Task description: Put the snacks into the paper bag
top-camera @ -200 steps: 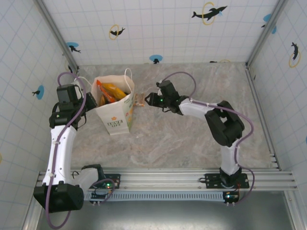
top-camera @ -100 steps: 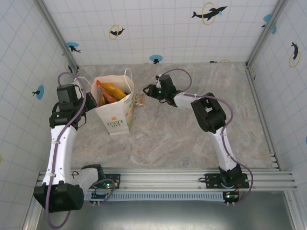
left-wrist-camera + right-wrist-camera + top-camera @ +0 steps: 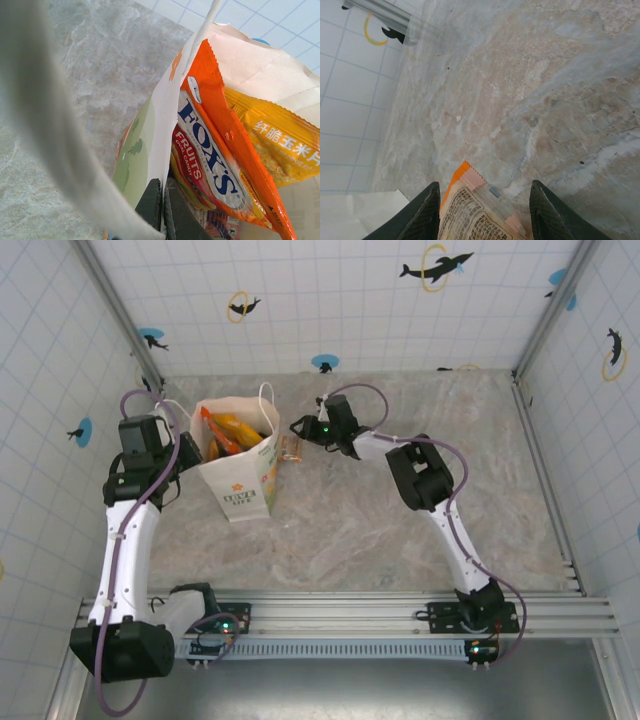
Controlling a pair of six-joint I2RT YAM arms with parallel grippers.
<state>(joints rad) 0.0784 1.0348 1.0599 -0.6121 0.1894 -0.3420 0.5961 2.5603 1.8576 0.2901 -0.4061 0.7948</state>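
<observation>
- Upright on the marbled table [image 3: 400,530], left of the middle, mouth open: the white paper bag [image 3: 243,480], a small logo on its front.
- Inside the bag, below the rim: several snacks [image 3: 232,430], among them an orange FOX'S packet [image 3: 210,165] and, behind it, a yellow packet [image 3: 280,145] with white lettering.
- Left gripper [image 3: 161,205]: clenched on the bag's left wall at the rim, its 2 dark fingers pressed together over the paper.
- Flat on the table just right of the bag and outside it: 1 more packet [image 3: 291,448], small print facing up, with an orange edge at its far end.
- Right gripper [image 3: 485,186]: released, its 2 fingers well apart, low over the table just beyond the bag's right side.
- In the right wrist view, the far end of that loose packet between the 2 fingers; impossible to tell whether either finger touches it.
</observation>
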